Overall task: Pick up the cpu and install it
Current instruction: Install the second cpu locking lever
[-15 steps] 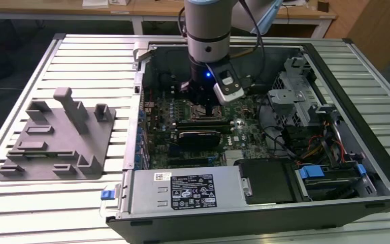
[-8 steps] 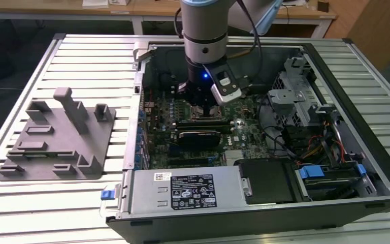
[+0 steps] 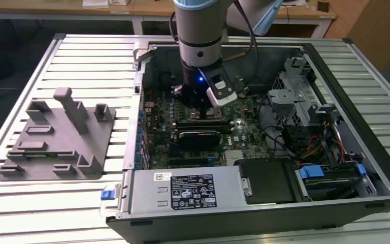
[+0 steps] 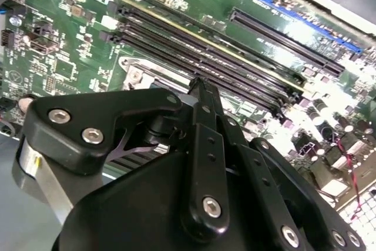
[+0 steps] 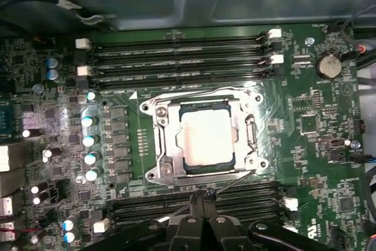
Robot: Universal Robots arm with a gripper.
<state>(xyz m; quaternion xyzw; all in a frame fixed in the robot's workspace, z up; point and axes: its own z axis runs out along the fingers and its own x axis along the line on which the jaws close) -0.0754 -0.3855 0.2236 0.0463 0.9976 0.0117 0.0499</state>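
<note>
The cpu [image 5: 206,139] is a pale silver-grey square lying flat in the motherboard socket, framed by the metal load plate [image 5: 166,145]. In the first wrist view my gripper [image 5: 204,197] sits just beside the socket, fingers together, its tip at the end of the thin wire lever [image 5: 238,178]. Nothing shows between the fingers. The second wrist view has the black fingers [image 4: 202,116] closed to a point over the memory slots [image 4: 235,69]. In the exterior view my gripper [image 3: 199,111] reaches down into the open computer case [image 3: 357,152], low over the green motherboard [image 3: 249,129].
A grey fixture plate [image 3: 53,137] with upright posts lies on the slatted table at the exterior view's left. Inside the case are a black rectangular block [image 3: 198,137], a power supply [image 3: 188,190], a drive cage [image 3: 296,96] and loose cables [image 3: 317,147].
</note>
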